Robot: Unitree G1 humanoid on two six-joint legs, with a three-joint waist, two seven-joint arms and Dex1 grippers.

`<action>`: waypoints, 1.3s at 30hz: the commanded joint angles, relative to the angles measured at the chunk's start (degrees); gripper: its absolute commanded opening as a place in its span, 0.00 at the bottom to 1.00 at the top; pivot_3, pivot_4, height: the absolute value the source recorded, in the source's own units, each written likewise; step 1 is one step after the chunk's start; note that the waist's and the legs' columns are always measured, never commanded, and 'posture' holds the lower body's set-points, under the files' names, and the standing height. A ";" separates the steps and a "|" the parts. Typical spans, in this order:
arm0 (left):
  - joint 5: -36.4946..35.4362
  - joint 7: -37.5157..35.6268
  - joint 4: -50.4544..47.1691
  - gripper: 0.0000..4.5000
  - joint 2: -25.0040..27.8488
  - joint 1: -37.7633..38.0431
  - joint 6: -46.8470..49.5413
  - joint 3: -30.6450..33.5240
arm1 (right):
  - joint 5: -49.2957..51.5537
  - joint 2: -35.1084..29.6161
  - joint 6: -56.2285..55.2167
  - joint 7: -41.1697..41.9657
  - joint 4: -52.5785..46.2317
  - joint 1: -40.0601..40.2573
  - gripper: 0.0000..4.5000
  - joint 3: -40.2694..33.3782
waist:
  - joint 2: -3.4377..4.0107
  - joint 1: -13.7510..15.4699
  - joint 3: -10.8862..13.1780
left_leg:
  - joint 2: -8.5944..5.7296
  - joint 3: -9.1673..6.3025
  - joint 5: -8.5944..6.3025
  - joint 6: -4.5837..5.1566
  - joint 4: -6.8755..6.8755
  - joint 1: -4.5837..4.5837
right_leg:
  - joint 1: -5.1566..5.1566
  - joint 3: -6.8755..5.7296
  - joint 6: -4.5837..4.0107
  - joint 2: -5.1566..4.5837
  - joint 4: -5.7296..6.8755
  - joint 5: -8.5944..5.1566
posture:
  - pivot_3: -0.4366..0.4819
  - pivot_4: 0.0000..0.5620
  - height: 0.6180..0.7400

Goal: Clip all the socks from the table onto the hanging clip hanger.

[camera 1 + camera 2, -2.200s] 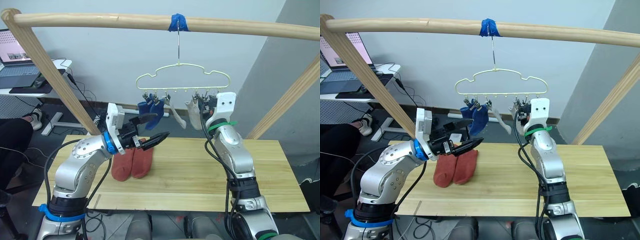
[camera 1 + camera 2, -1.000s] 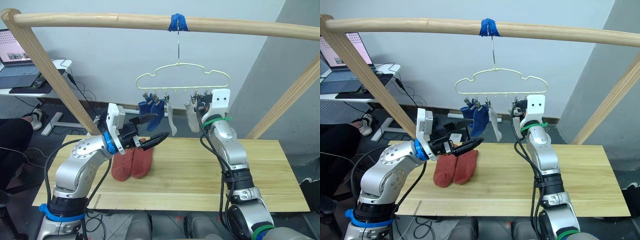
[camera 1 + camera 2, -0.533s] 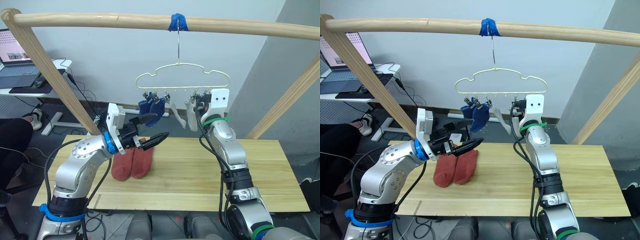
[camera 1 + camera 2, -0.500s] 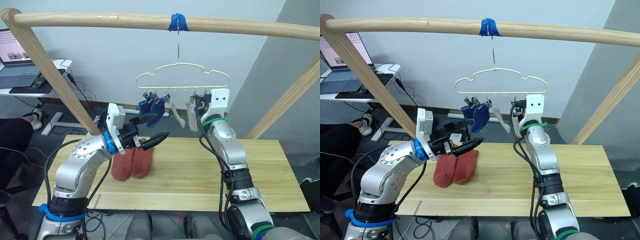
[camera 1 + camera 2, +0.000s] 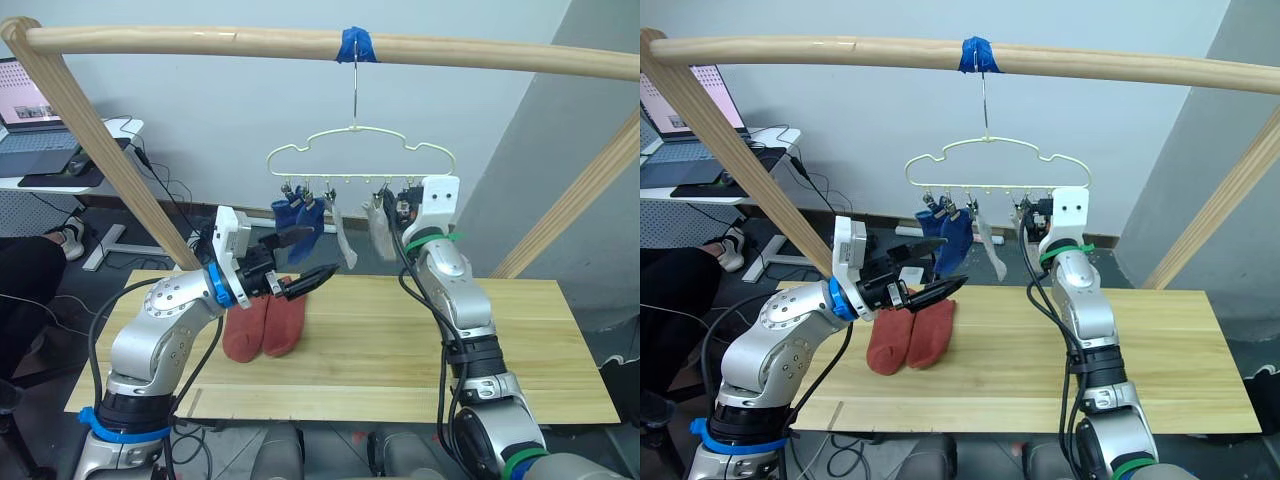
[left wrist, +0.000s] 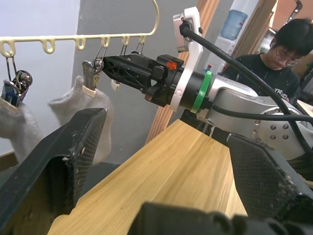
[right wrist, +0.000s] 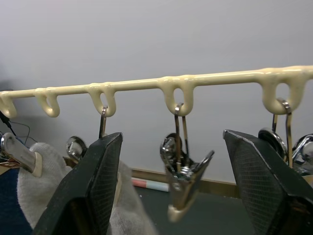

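Observation:
The pale yellow clip hanger (image 5: 350, 178) hangs by its hook from the pole. Two blue socks (image 5: 292, 215) are clipped at its left end, and two light grey socks (image 5: 342, 236) (image 5: 381, 228) hang further right. Two rust-red socks (image 5: 265, 325) lie side by side on the table (image 5: 400, 350). My left gripper (image 5: 322, 250) hovers open and empty high above the red socks. Raised at the hanger's right end, my right gripper (image 7: 172, 139) is open. An empty metal clip (image 7: 180, 178) dangles between its fingers without touching them.
The wooden pole frame (image 5: 200, 42) with blue tape (image 5: 357, 45) spans the scene, its slanted legs at both table ends. A desk with a laptop (image 5: 35, 135) stands at the far left. A person (image 6: 288, 44) sits beyond the table's right side.
The hanger has swung a little to the left and the grey socks have swayed. My right gripper has shifted slightly left at the clips. The left arm has stayed put.

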 commanded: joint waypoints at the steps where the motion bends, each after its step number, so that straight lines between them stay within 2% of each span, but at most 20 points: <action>1: 0.17 0.25 -1.60 1.00 -0.08 -0.68 -0.80 -0.28 | -0.15 0.52 -1.46 -0.41 -0.52 -2.28 0.76 -0.32 | 0.00 0.00 0.00 | 0.00 0.00 0.00 0.00 0.00 0.00 | 0.00 0.00 0.00 0.00 0.00 0.00 | 0.56 0.25 1.00; 2: 0.17 0.26 -1.62 1.00 -0.08 -0.67 -0.81 -0.28 | -0.07 0.66 -1.52 -0.39 -0.36 -2.44 0.76 -0.32 | 0.00 0.01 0.00 | 0.00 0.00 0.00 0.00 0.00 0.00 | 0.00 0.00 0.00 0.00 0.00 0.00 | 0.56 0.25 1.00; 4: 0.18 0.29 -1.65 1.00 -0.06 -0.63 -0.85 -0.28 | 0.08 0.99 -1.62 -0.38 -0.18 -2.66 0.64 -0.23 | 0.00 0.01 0.00 | 0.00 0.00 0.00 0.00 -0.02 0.00 | 0.00 -0.01 0.00 0.00 -0.01 0.00 | 0.56 0.25 1.00; 9: 0.21 0.30 -1.80 1.00 0.06 -0.31 -0.95 -0.13 | 0.07 1.54 -1.41 -0.28 -0.31 -2.63 0.25 0.07 | 0.00 0.01 0.00 | 0.00 0.00 0.00 0.00 -0.04 0.00 | 0.00 0.00 0.00 0.00 -0.03 0.00 | 0.57 0.25 1.00; 24: 0.19 0.41 -2.21 1.00 0.19 0.40 -1.09 -0.11 | 0.06 1.58 -1.53 0.12 -0.05 -2.54 0.25 0.16 | 0.00 0.02 0.00 | 0.00 0.00 0.00 0.00 -0.05 0.00 | 0.00 -0.01 0.00 0.00 -0.03 0.00 | 0.57 0.24 1.00; 29: 0.22 0.22 -2.35 1.00 0.46 0.77 -0.87 -0.23 | 4.40 -0.47 1.13 5.45 -2.16 -1.20 0.25 -1.61 | 0.00 0.03 0.00 | 0.00 0.00 0.00 0.00 -0.05 0.00 | 0.00 0.00 0.00 0.00 -0.04 0.00 | 0.57 0.24 1.00; 34: 0.36 -0.19 -1.78 1.00 0.58 0.79 -1.03 -0.31 | 10.46 -6.96 7.31 15.16 -5.61 -0.39 0.25 -2.94 | 0.00 0.08 0.00 | -0.01 0.01 0.00 0.00 -0.05 -0.02 | 0.00 -0.01 0.00 -0.01 -0.06 0.00 | 0.55 0.24 1.00; 39: 0.56 -0.52 -1.17 1.00 0.23 0.28 -1.16 -0.74 | 17.05 -9.37 13.69 21.20 -7.71 -0.71 0.25 -3.94 | 0.00 -0.21 0.00 | 0.01 0.01 0.00 0.01 -0.06 0.00 | -0.01 0.00 0.00 0.01 -0.06 0.00 | 0.54 0.23 1.00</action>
